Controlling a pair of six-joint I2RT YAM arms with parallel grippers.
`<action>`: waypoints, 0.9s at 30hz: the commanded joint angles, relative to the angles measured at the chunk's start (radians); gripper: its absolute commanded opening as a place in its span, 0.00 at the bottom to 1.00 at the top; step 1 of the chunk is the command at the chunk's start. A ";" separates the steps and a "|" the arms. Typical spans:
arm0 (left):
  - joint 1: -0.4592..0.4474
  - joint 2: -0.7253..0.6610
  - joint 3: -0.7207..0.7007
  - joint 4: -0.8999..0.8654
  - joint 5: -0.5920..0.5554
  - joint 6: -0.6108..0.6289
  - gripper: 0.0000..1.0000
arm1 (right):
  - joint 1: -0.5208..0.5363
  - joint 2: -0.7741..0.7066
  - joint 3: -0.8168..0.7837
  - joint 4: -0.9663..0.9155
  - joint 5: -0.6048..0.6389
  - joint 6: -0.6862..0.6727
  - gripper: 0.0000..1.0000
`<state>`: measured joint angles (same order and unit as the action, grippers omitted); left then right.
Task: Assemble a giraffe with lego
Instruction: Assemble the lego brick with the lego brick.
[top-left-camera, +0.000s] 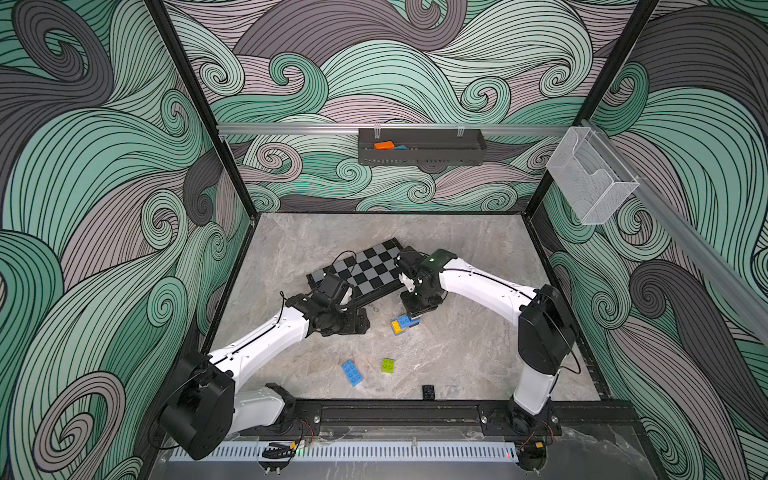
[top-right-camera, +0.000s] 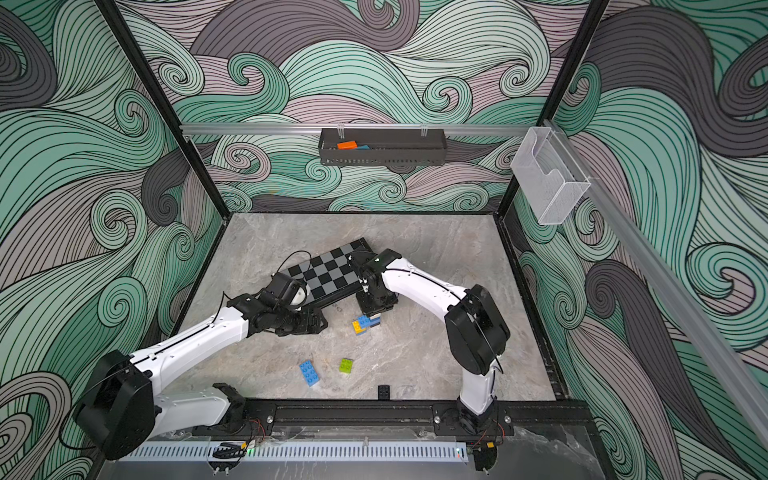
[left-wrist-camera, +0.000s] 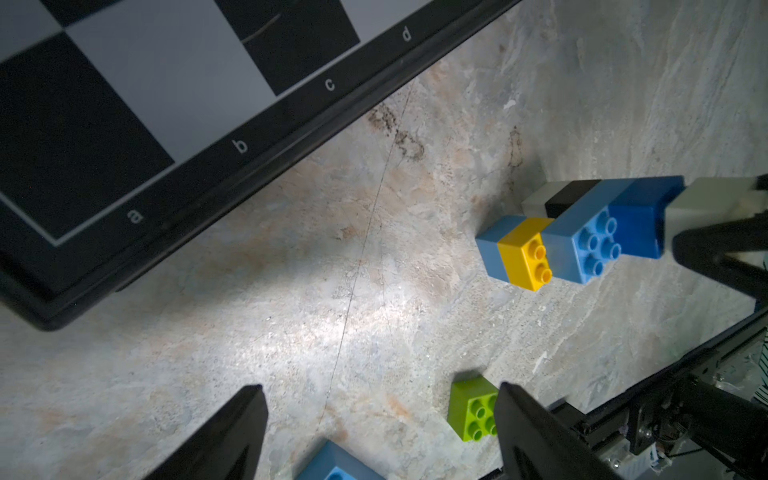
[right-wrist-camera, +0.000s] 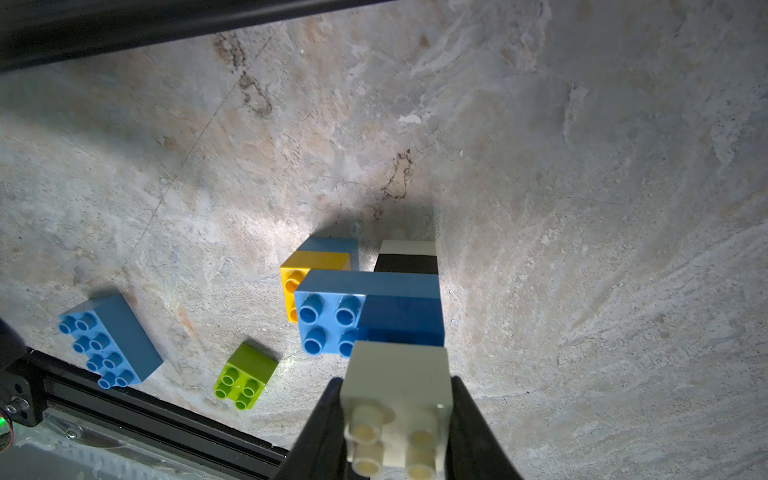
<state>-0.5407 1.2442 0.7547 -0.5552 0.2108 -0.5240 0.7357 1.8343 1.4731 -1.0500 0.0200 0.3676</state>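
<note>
The giraffe (top-left-camera: 405, 324) (top-right-camera: 365, 324) stands on the table. One leg is light blue and yellow, the other white and black, under a light blue body (right-wrist-camera: 332, 316) and a dark blue brick (left-wrist-camera: 636, 216). My right gripper (right-wrist-camera: 397, 382) (top-left-camera: 415, 309) is shut on a white brick (right-wrist-camera: 399, 374) (left-wrist-camera: 715, 199) that rests against the top of the dark blue brick. My left gripper (left-wrist-camera: 379, 388) (top-left-camera: 353, 322) hangs open and empty to the left. Loose lego lies nearer the front: a blue oblong brick (top-left-camera: 352, 372) (right-wrist-camera: 110, 340) and a lime-green square brick (top-left-camera: 388, 365) (left-wrist-camera: 471, 409) (right-wrist-camera: 245, 376).
A black-and-grey chequered board (top-left-camera: 365, 266) (left-wrist-camera: 124, 104) lies just behind both grippers. A small black piece (top-left-camera: 429, 392) sits by the front rail (top-left-camera: 395, 409). On the back wall hangs a black tray (top-left-camera: 419, 158) and on the right wall a clear holder (top-left-camera: 590, 178).
</note>
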 joint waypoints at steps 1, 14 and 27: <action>-0.013 -0.017 0.007 -0.002 -0.019 0.018 0.90 | 0.002 0.070 -0.031 -0.082 0.029 0.020 0.21; -0.020 -0.048 -0.009 -0.002 -0.024 0.012 0.90 | 0.008 0.112 -0.035 -0.085 0.053 -0.036 0.22; -0.027 -0.057 -0.010 0.008 -0.028 0.013 0.90 | 0.006 0.151 -0.050 -0.090 0.057 -0.068 0.23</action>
<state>-0.5560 1.2076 0.7460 -0.5529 0.1944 -0.5236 0.7414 1.8671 1.5040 -1.0863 0.0334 0.3195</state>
